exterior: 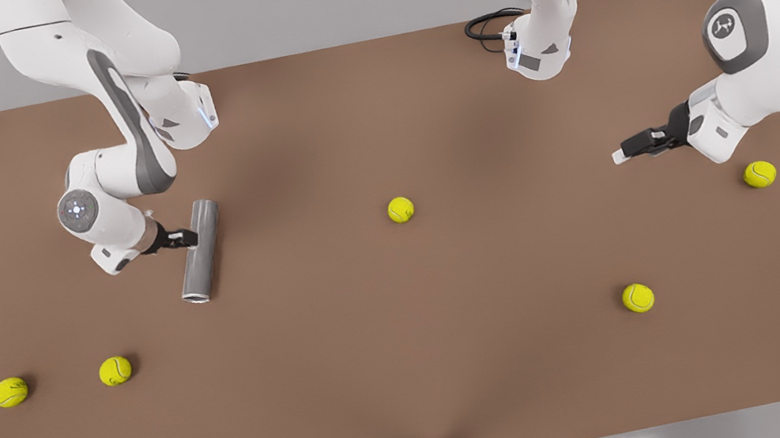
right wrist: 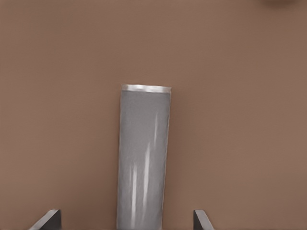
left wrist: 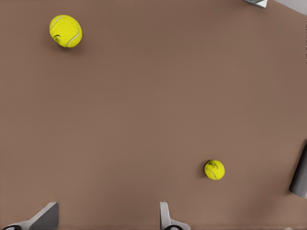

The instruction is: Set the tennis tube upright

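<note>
Meanwhile right gripper (exterior: pixel 189 237) hovers above the flat tennis tube (exterior: pixel 200 250) unclenched; left gripper (exterior: pixel 619 154) hangs released.

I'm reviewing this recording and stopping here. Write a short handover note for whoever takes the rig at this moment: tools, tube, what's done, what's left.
Right tool: open, fingers still short of the tennis tube, not closed on it.
Left tool: open, holding nothing, waiting above the table on the front view's right, near a tennis ball.
Tube: appears to lie on its side on the table, on the front view's left, silvery rim toward the camera.
Done: right tool is lined up for a grasp.
Left: move in and close on the tube, lift it, turn it and stand it on end.
</note>
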Controlling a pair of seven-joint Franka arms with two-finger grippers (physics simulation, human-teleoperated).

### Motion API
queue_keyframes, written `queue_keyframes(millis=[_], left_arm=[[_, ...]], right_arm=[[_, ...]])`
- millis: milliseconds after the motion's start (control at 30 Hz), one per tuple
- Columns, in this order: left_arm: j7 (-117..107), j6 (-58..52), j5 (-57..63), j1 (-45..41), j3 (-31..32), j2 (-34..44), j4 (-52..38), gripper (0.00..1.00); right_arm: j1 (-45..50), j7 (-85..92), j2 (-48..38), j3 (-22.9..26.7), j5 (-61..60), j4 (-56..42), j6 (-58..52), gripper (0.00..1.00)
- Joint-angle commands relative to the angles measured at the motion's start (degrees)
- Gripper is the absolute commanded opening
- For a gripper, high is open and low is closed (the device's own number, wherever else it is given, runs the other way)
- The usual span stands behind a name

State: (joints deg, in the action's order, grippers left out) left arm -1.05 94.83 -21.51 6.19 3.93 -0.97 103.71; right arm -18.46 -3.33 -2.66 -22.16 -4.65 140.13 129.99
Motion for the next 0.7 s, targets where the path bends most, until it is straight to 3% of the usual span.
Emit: queue_keyframes(millis=[0, 467, 667], left_arm=[[0.0, 0.0, -0.02, -3.02, 0.03, 0.0, 0.0, 1.0], [0.0, -0.09, -0.11, -3.02, 0.03, 0.0, 0.0, 1.0], [0.09, -0.26, -0.11, -3.02, 0.03, 0.0, 0.0, 1.0]], right_arm=[[0.01, 0.16, 0.11, 0.01, 0.0, 0.05, 0.17, 1.0], [0.1, -6.16, 3.81, -1.39, -0.27, 9.9, 17.4, 1.0], [-0.52, -5.64, 5.83, -2.1, -0.27, 10.51, 19.16, 1.0]])
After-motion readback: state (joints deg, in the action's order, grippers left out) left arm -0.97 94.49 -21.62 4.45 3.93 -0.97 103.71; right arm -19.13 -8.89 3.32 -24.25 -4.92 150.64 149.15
